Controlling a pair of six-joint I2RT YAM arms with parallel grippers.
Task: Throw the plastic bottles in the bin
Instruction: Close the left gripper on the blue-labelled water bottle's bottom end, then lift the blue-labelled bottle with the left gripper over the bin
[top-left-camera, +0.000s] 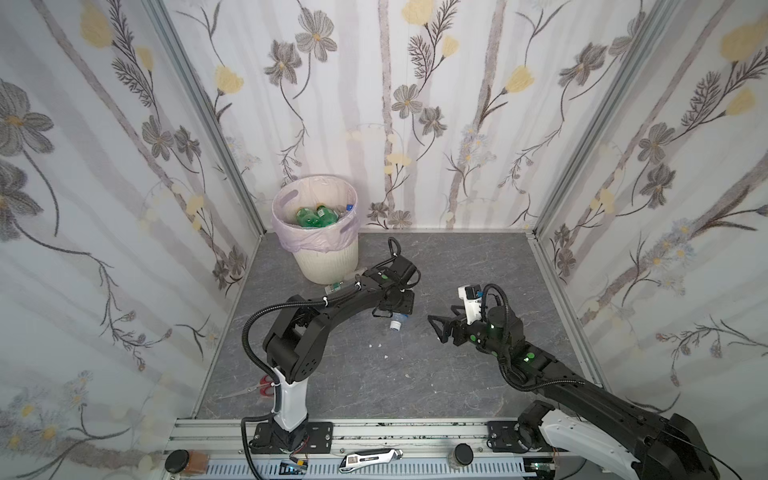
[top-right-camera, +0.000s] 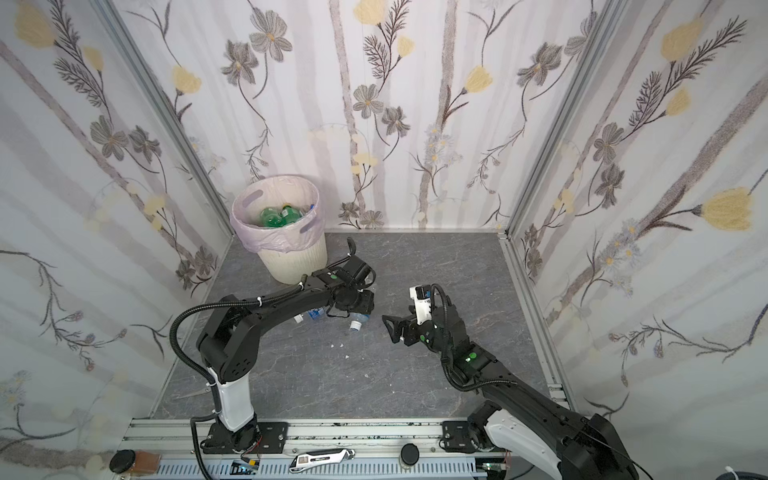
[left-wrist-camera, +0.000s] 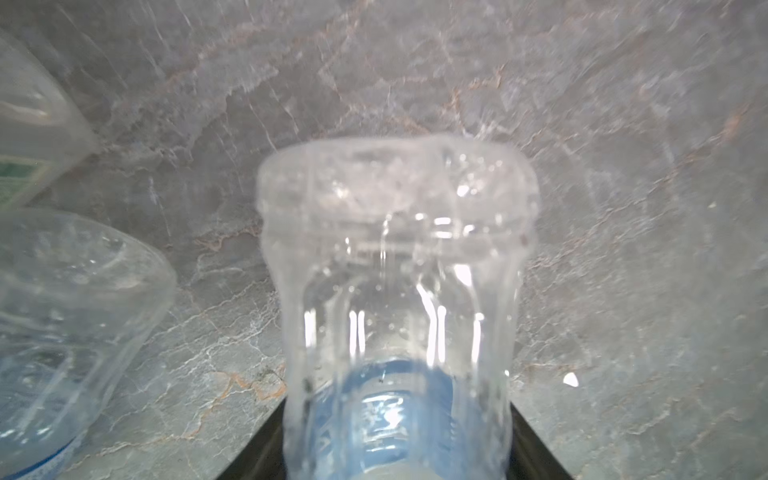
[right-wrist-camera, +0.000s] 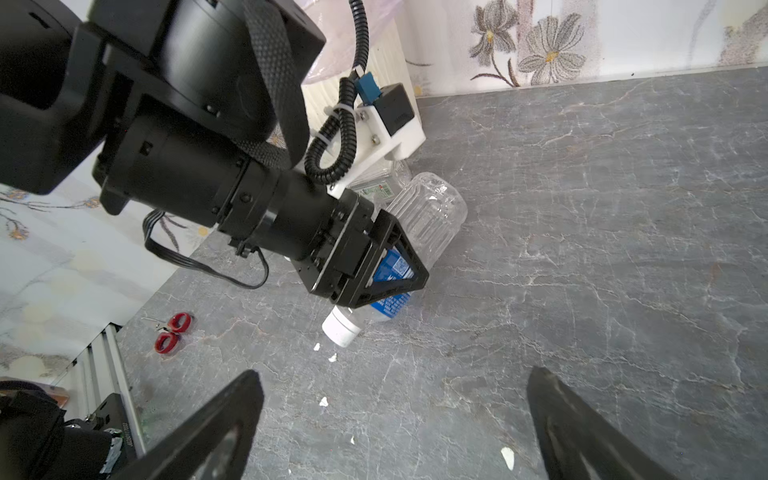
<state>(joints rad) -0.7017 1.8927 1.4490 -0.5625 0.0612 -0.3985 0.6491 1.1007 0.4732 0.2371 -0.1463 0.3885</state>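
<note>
My left gripper (right-wrist-camera: 399, 270) is shut on a clear plastic bottle (right-wrist-camera: 424, 216) with a blue label and a white cap (right-wrist-camera: 340, 328), low over the grey floor. In the left wrist view this bottle (left-wrist-camera: 395, 270) fills the space between the jaws. Its cap end shows in both top views (top-left-camera: 395, 325) (top-right-camera: 355, 326). Two more clear bottles (left-wrist-camera: 75, 291) (left-wrist-camera: 29, 124) lie beside it. The bin (top-left-camera: 328, 266) (top-right-camera: 291, 262) stands at the back left with green bottles (top-left-camera: 311, 218) inside. My right gripper (top-left-camera: 436, 330) (right-wrist-camera: 395, 372) hangs open and empty, just right of the held bottle.
Red-handled scissors (top-left-camera: 266, 384) (right-wrist-camera: 172, 332) lie by the left arm's base. Small white scraps (top-left-camera: 376, 345) dot the floor's middle. A utility knife (top-left-camera: 370, 459) and two jars (top-left-camera: 461, 455) (top-left-camera: 187, 461) sit on the front rail. Flowered walls close in three sides.
</note>
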